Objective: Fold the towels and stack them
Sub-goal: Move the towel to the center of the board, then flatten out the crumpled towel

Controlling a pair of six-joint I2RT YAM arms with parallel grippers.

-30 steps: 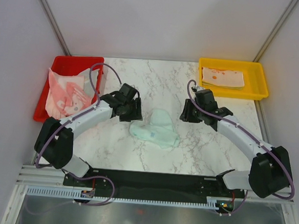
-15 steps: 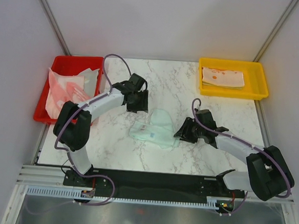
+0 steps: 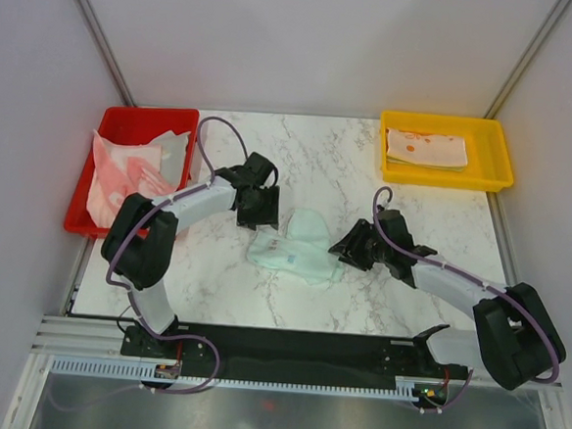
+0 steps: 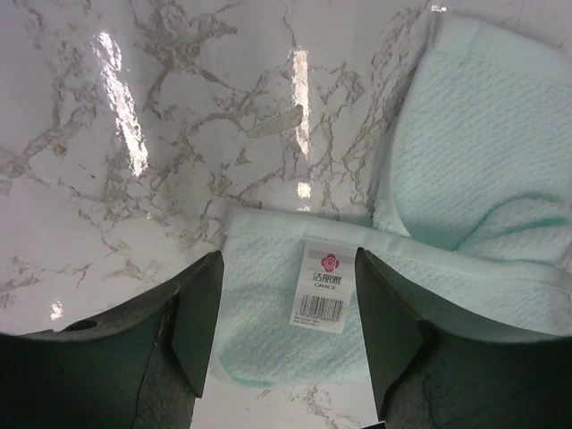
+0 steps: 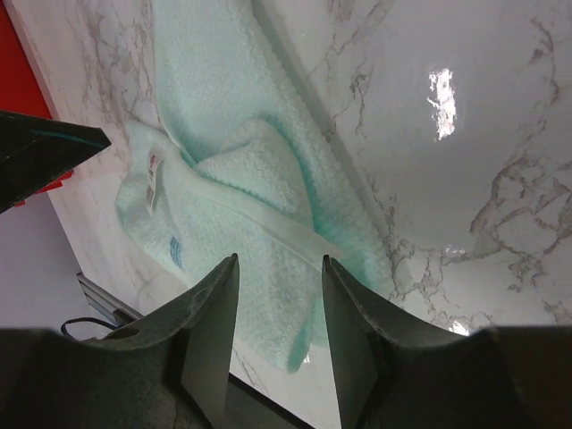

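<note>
Leaving the red plastic tray (image 3: 81, 222) at far left alone, with crumpled pink-and-white printed towels (image 3: 122, 178) waiting inside. Lowering the left tool (image 3: 260, 213) over the left corner of the rumpled mint-green waffle-weave towel (image 3: 298, 247), lying mid-way across the white marble-patterned worktop (image 3: 319, 158) between both arms. Spreading wide on arrival, gripping nothing, hovering just above the small white label (image 4: 320, 298) sewn at that corner. Bringing the right tool (image 3: 347, 248) down from near the far-right tray to the mint towel's right edge. Opening about halfway there, likewise holding nothing. Moving no cloth so far, so probably setting up a two-sided pinch to spread the towel flat before folding. Keeping the yellow plastic tray (image 3: 505, 166) at far right, with one folded peach-printed towel (image 3: 426, 148) starting the stack
</note>
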